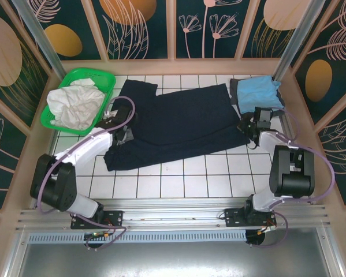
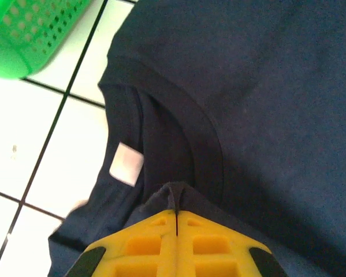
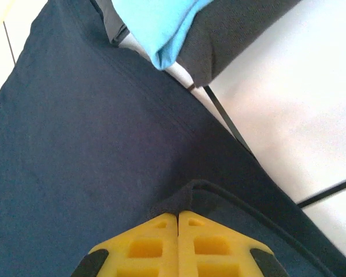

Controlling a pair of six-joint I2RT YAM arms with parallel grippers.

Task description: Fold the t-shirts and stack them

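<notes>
A large dark navy t-shirt [image 1: 178,124] lies spread across the white tiled table, its collar and white label [image 2: 126,163] at the left end. My left gripper [image 1: 125,136] is shut on a pinch of navy cloth [image 2: 175,193] just beside the collar. At the shirt's right hem my right gripper [image 1: 249,128] is shut on a fold of the same cloth [image 3: 187,199]. A folded light blue t-shirt [image 1: 258,92] rests on a dark grey one [image 3: 230,40] at the back right.
A green plastic basket [image 1: 100,78] holding white cloth [image 1: 74,104] stands at the back left, close to my left arm. Patterned walls enclose the table on three sides. Bare tiles [image 1: 184,179] run along the near side.
</notes>
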